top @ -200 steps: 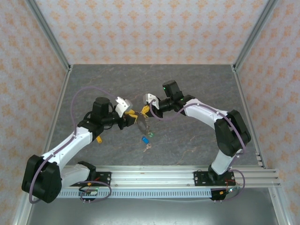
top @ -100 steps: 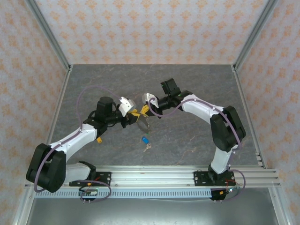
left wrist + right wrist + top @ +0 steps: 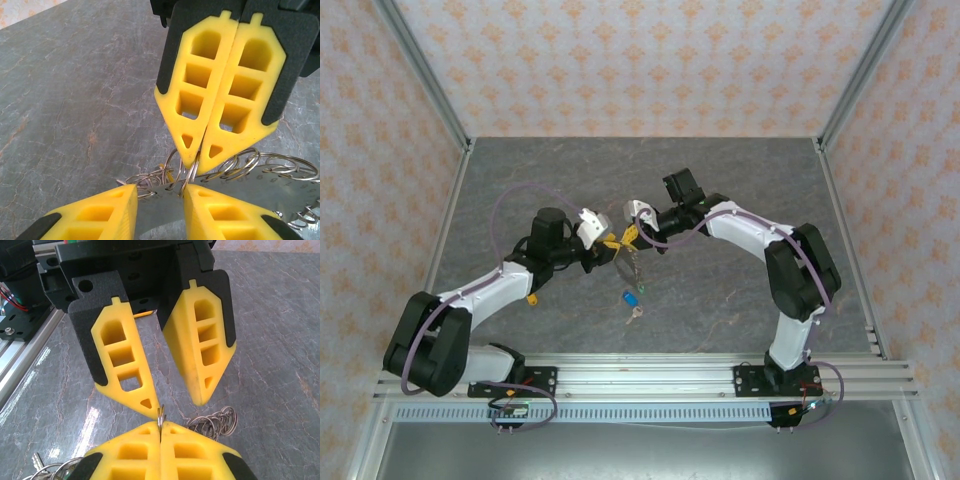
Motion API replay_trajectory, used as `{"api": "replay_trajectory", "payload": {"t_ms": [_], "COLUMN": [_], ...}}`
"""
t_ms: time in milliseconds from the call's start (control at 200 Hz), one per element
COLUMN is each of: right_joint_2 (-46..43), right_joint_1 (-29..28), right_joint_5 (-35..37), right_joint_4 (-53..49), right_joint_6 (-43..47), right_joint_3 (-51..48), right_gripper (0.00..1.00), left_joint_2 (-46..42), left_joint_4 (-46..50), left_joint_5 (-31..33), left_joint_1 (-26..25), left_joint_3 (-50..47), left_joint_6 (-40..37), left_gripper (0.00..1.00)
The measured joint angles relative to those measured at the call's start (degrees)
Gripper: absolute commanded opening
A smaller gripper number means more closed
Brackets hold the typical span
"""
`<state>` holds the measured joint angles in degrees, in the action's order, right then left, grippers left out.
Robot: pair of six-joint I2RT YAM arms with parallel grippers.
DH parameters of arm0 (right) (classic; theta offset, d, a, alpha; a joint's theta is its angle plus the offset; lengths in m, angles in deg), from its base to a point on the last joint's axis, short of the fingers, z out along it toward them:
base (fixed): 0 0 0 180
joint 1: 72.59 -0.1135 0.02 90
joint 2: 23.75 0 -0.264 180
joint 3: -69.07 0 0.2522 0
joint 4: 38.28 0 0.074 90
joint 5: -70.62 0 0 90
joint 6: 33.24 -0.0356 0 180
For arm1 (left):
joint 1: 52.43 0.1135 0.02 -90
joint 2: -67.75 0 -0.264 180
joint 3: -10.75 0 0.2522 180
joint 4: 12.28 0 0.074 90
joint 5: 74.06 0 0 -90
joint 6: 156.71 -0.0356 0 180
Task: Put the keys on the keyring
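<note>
Metal keyring (image 3: 245,162), one, in the tightly closed right gripper (image 3: 160,426) (left gripper (image 3: 176,406) part-open, empty).

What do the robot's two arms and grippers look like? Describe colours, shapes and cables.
The left arm and right arm have white shells, chunky black joints and a looping lilac cable each. The left gripper and right gripper carry wedge-shaped yellow fingers with rectangular cut-outs, backed in black.

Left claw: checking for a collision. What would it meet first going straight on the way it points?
Most likely the shut tips of the right claw and the thin metal ring it pinches, just ahead.
</note>
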<state>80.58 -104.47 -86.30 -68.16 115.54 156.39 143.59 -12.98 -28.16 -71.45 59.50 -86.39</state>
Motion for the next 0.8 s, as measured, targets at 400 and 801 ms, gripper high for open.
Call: {"api": "replay_trajectory", "payload": {"t_ms": [400,801], "right_joint_2": [0.3,0.3], "right_joint_1": [0.6,1.4], "right_joint_5": [-1.7,-3.6], "right_joint_4": [4.8,5.1], "right_joint_6": [-5.2,-5.4], "right_joint_3": [-0.5,-1.2], "right_gripper": [0.00,0.00], "left_joint_2": [2.1,2.2], "left_joint_4": [-1.2,-3.5], "left_joint_5": [0.0,0.2], "left_joint_1": [-0.9,-0.9], "left_joint_3": [0.3,0.0], "left_joint_6": [-1.0,0.3], "left_gripper": [0.15,0.22]}}
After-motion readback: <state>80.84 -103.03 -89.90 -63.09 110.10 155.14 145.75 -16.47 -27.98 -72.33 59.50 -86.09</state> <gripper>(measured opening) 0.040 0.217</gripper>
